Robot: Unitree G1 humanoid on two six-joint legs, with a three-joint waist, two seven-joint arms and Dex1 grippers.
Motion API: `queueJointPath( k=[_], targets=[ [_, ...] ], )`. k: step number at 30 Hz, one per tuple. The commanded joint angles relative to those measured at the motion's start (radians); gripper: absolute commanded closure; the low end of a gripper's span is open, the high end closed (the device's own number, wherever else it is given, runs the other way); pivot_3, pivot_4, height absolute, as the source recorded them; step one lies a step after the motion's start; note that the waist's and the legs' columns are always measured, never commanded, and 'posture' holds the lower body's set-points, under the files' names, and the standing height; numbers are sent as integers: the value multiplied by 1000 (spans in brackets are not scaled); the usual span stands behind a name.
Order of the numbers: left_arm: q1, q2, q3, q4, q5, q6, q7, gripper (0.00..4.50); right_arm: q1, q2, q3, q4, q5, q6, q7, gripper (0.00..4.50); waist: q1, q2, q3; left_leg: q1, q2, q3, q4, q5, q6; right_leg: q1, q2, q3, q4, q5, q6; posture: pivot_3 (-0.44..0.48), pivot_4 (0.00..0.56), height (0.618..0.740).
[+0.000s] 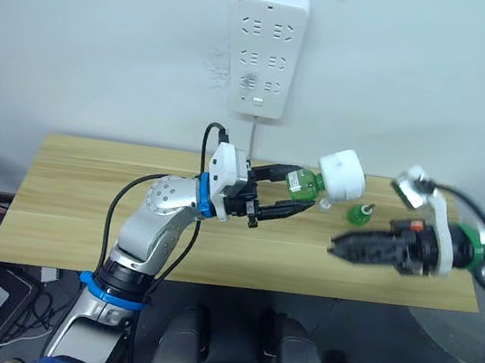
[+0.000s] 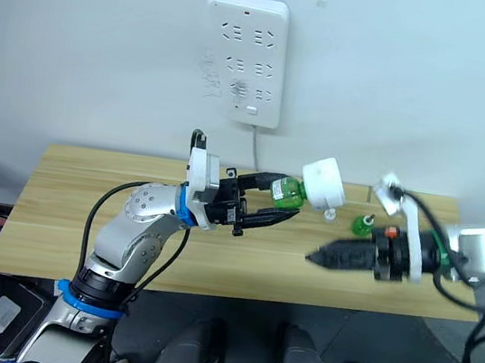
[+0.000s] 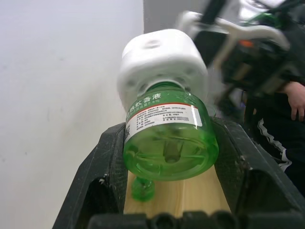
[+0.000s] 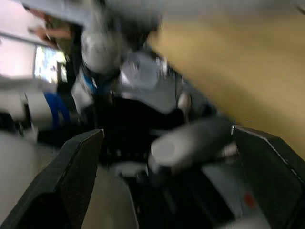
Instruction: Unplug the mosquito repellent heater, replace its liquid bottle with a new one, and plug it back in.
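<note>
**A:** What is the left tool point(image 1: 293, 195) holding?

**B:** A clear green plastic bottle point(image 1: 302, 184), round, smooth and glossy, with a printed label band. Its two matte black fingers point(image 3: 102, 167) press on opposite sides of it. The bottle's neck is set into the mosquito repellent heater point(image 1: 342, 174), a white rounded plastic block with softened corners.

**A:** Where is that, and which way does it point?

**B:** In the air above the pale wood-grain counter point(image 1: 84, 203), right of its middle and below the white power strip point(image 1: 264, 52) on the wall. The long axis of bottle and heater slants up and toward the robot's right, heater end farthest from the tool. In the left wrist view the bottle's base faces the camera and the joint with the heater shows above the bottle's body; the prongs I cannot make out.

**A:** And the right tool point(image 1: 343, 244)?

**B:** It is high over the counter's right part, pointing toward the left arm, blurred. In the right wrist view its dark fingers point(image 4: 78, 167) stand wide apart with nothing between them.

**A:** Anything else?

**B:** A second small green bottle point(image 1: 359, 214) stands on the counter just beyond the right tool.
</note>
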Motion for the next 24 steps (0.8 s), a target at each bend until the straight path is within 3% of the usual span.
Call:
queueJointPath(
  k=[1,2,5,15,19,24],
  targets=[
    [-8,-6,9,-53,-26,-4,3,2253,54,-76,-14,-67,-144,-75,144,21,0,0,0,0,0,0,0,0,0,0,0,0,0,0,0,-197,331,740],
    [-7,-5,9,-55,-27,-2,1,2253,59,-91,4,-53,-214,-125,181,21,0,0,0,0,0,0,0,0,0,0,0,0,0,0,1,-197,332,740],
    [5,9,5,-75,-40,10,-16,2253,4,-59,30,81,-359,-227,199,629,-6,0,0,1,0,0,0,0,0,0,1,1,0,-1,3,-200,333,740],
    [20,75,15,-105,-80,52,-69,2253,-174,148,67,337,-581,-350,264,4338,-14,0,0,1,1,2,-1,0,-1,-1,1,1,0,0,1,-192,328,740],
    [25,77,15,-107,-84,63,-62,2253,-192,221,19,314,-512,-252,267,4471,-12,0,0,1,1,1,0,0,-1,0,0,1,1,0,1,-191,329,740],
    [4,66,28,-45,-69,43,-51,2253,-93,239,-44,122,-354,-97,240,4471,1,0,0,1,1,0,0,0,-1,0,0,1,0,0,1,-202,337,740]
  ],
)
